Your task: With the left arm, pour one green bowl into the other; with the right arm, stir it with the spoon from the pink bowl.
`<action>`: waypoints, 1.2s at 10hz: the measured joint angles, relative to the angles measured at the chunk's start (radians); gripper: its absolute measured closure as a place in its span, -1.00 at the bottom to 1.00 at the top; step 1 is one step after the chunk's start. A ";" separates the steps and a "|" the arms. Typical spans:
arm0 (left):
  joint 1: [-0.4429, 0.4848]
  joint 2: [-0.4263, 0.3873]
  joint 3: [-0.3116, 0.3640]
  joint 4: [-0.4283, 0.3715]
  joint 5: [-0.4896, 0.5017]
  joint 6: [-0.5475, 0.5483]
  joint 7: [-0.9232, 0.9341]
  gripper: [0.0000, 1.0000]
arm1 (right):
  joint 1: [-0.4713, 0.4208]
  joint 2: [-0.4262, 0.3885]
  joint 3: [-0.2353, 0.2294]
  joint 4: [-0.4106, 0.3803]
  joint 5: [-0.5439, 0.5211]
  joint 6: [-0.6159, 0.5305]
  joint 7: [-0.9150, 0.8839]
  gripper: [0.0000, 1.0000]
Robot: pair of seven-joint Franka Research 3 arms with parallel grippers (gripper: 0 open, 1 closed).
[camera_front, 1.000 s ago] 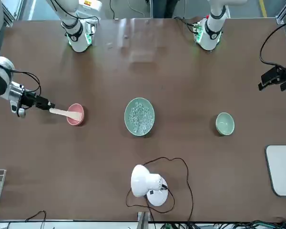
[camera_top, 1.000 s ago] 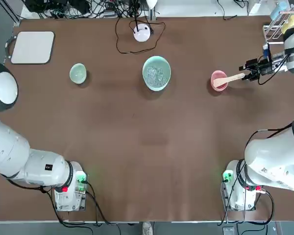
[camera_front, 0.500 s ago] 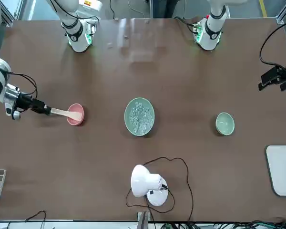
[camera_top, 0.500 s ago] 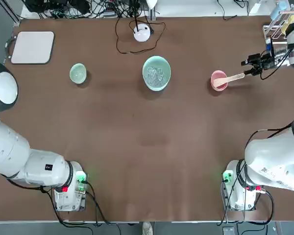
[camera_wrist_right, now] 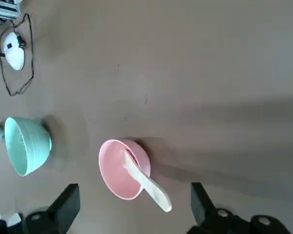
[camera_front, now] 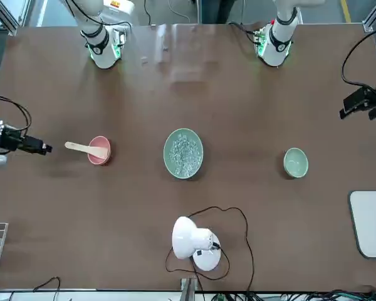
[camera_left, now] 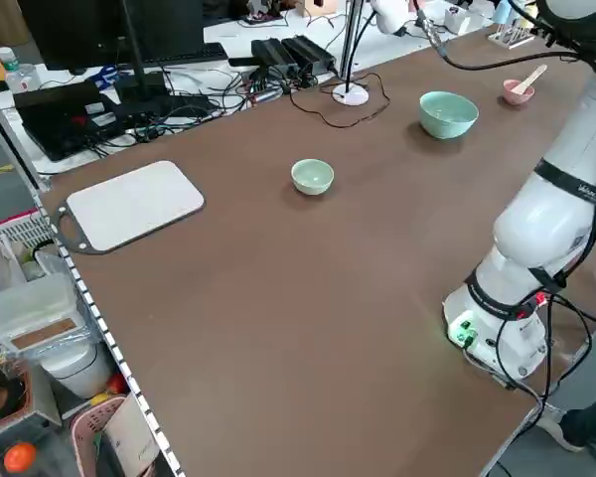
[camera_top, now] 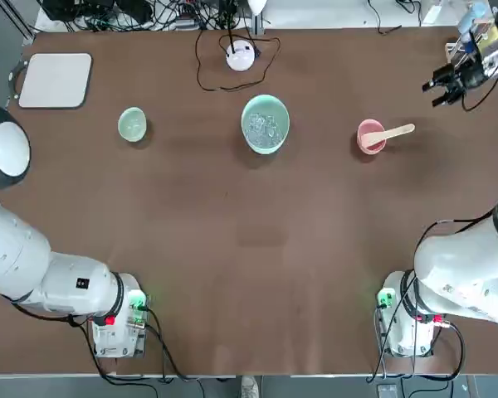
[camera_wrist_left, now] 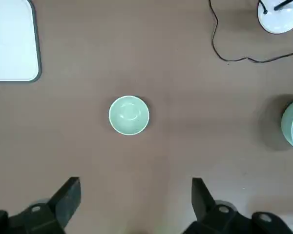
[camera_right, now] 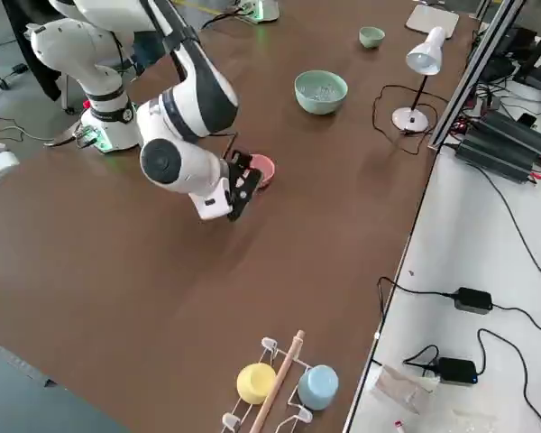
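Note:
The small sage-green bowl [camera_top: 132, 124] [camera_wrist_left: 129, 114] stands at the table's far left. The wide mint-green bowl [camera_top: 265, 123] [camera_front: 183, 153] with clear bits inside sits mid-table. Right of it is the pink bowl [camera_top: 370, 137] [camera_wrist_right: 123, 168], and the wooden spoon [camera_top: 396, 131] [camera_wrist_right: 149, 183] rests in it with its handle pointing right. My right gripper [camera_top: 438, 89] [camera_front: 45, 149] [camera_wrist_right: 134, 207] hangs open and empty near the table's right edge. High above the small green bowl, my left gripper [camera_front: 357, 113] [camera_wrist_left: 134, 200] is open and holds nothing.
A white desk lamp [camera_top: 241, 55] with a looped cable stands behind the big bowl. At the far left corner lies a white board [camera_top: 56, 80]. A rack with a yellow and a blue cup [camera_right: 279, 379] stands at the far right edge.
My right gripper has drawn back from the spoon's handle end toward the table's right edge. The spoon stays in the pink bowl. The left arm has not moved.

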 joint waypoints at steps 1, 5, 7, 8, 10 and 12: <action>0.000 0.000 0.000 0.000 0.000 0.000 0.000 -1.00 | 0.037 -0.012 0.003 0.052 -0.073 -0.009 0.074 -1.00; 0.000 0.000 -0.001 0.000 0.000 0.001 0.000 -1.00 | 0.236 -0.092 0.010 0.176 -0.369 -0.011 0.369 -1.00; 0.000 0.000 -0.001 0.000 0.000 0.001 0.000 -1.00 | 0.314 -0.119 0.011 0.232 -0.442 -0.040 0.445 -1.00; 0.000 0.000 -0.001 0.000 0.000 0.001 0.000 -1.00 | 0.350 -0.129 0.011 0.258 -0.479 -0.054 0.487 -1.00; 0.001 0.000 -0.001 0.000 0.000 0.001 0.000 -1.00 | 0.401 -0.139 0.011 0.318 -0.505 -0.109 0.530 -1.00; 0.001 0.000 -0.001 0.000 0.000 0.001 0.000 -1.00 | 0.420 -0.166 0.011 0.357 -0.537 -0.148 0.542 -1.00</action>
